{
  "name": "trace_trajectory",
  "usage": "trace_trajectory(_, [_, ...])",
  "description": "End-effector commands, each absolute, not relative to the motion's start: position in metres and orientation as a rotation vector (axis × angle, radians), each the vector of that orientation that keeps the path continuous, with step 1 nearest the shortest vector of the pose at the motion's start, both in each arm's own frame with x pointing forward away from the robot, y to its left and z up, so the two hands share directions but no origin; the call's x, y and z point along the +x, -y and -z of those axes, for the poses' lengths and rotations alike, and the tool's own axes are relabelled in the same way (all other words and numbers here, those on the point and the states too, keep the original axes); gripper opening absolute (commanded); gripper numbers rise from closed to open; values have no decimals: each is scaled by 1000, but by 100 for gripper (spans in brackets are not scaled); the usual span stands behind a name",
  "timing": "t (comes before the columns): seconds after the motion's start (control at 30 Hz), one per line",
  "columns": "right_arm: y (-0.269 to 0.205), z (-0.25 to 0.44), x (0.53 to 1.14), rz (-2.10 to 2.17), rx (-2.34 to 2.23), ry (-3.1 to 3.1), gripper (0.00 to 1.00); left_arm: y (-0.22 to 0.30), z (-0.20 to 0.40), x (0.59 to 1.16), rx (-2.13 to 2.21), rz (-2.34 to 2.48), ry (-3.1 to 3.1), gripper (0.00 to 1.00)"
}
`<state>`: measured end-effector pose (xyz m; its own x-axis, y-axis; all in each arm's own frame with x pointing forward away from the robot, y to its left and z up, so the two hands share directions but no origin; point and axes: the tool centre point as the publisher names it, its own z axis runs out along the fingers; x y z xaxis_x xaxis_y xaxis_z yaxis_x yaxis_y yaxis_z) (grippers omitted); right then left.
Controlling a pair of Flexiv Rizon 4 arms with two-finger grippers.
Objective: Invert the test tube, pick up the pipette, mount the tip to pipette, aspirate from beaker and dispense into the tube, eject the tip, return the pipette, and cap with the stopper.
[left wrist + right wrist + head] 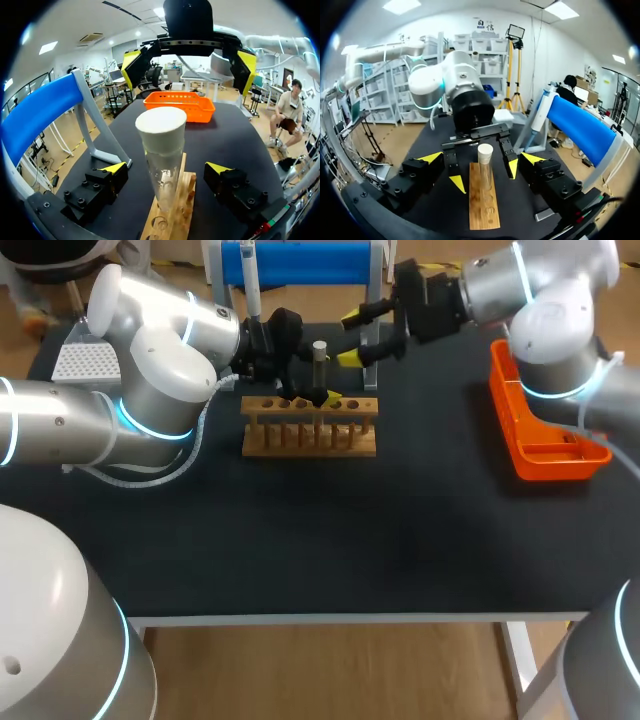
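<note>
Final step: capping. The test tube (485, 172) stands upright in the wooden rack (310, 435) with the white stopper (161, 127) seated on its mouth. The pipette (252, 285) hangs on the blue stand (300, 262). Our left gripper (165, 169) and right gripper (481, 159) are both spread, flanking the tube without contact. The task looks all but complete, but the next move, as we judge it, is to bring the right gripper in toward the tube and close its fingers

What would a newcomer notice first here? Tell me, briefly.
The stoppered test tube standing upright in the wooden rack at mid-table draws the eye. The left tool and right tool are open and face each other across it, neither touching. Next come the orange basket at the table's right edge and the blue stand at the back.
</note>
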<state>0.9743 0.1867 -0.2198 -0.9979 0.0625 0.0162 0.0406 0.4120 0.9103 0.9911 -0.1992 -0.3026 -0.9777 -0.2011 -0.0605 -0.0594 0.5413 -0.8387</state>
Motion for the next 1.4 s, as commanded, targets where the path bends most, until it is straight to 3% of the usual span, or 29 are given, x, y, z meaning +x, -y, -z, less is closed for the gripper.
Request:
trace_trajectory(0.03, [-186, 219, 975, -1779, 63, -2598, 100, 199, 302, 991, -223, 1417, -2627, 100])
trace_trajectory(0.33, [-199, 216, 974, -1906, 17, -2590, 100, 199, 302, 991, -223, 1417, -2627, 100])
trace_trajectory(0.4, [-203, 215, 975, -1933, 13, -2566, 81, 199, 302, 991, -223, 1417, -2627, 100])
trace_trajectory(0.47, [-205, 214, 977, -1950, 7, -2540, 40, 199, 302, 991, -223, 1417, -2627, 100])
trace_trajectory(0.5, [-206, 213, 978, -1961, 7, -2525, 32, 199, 302, 991, -223, 1417, -2627, 100])
trace_trajectory(0.53, [-207, 213, 979, -1968, 7, -2510, 13, 199, 302, 991, -223, 1417, -2627, 100])
trace_trajectory(0.57, [-208, 212, 980, -1979, -2, -2495, 0, 199, 302, 991, -223, 1417, -2627, 100])
trace_trajectory(1.4, [-231, 220, 989, -2153, -37, -2413, 0, 199, 302, 991, -223, 1417, -2627, 100])
